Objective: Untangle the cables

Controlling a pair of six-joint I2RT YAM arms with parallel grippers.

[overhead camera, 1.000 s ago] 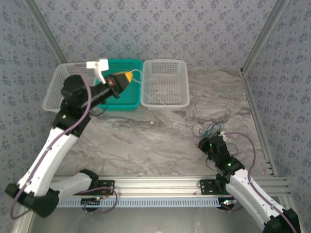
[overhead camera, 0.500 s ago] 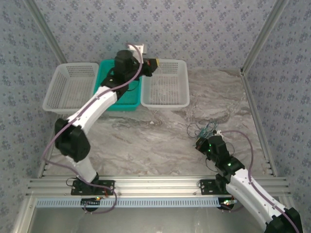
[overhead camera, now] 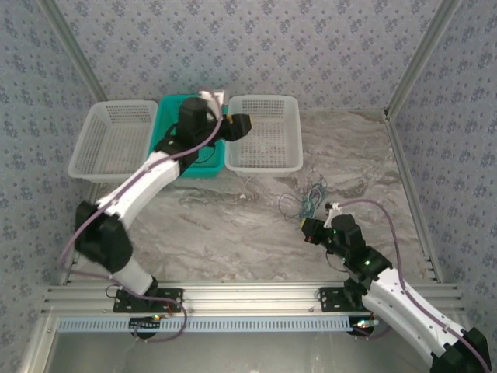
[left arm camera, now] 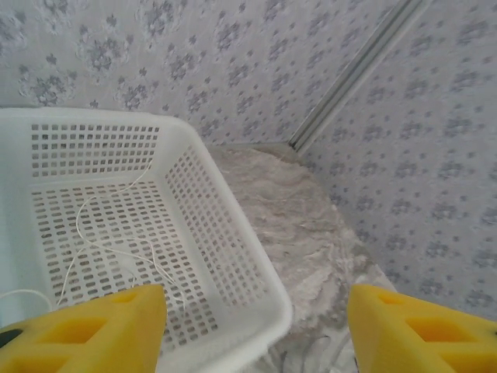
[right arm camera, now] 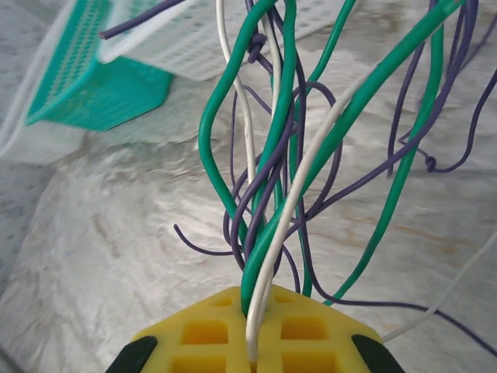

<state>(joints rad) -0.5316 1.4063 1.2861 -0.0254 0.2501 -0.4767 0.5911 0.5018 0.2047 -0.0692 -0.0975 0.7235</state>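
Done: we see 1 thin white wire [left arm camera: 116, 249] lying alone in the right white basket [left arm camera: 233, 233]; we judge it sorted.
Left gripper [left arm camera: 252, 326]: jaws apart, empty, hovering over that basket's near rim.
Left to do: the tangle of green, purple and white cables [overhead camera: 312, 194] on the table [overhead camera: 233, 217], apart from the baskets.
Right gripper [right arm camera: 252, 330]: closed on several strands of that tangle.
Progress: early, we judge.

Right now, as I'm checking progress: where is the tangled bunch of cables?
In the top view the cables lie on the table right of centre, just ahead of the right hand, which is shut on them.
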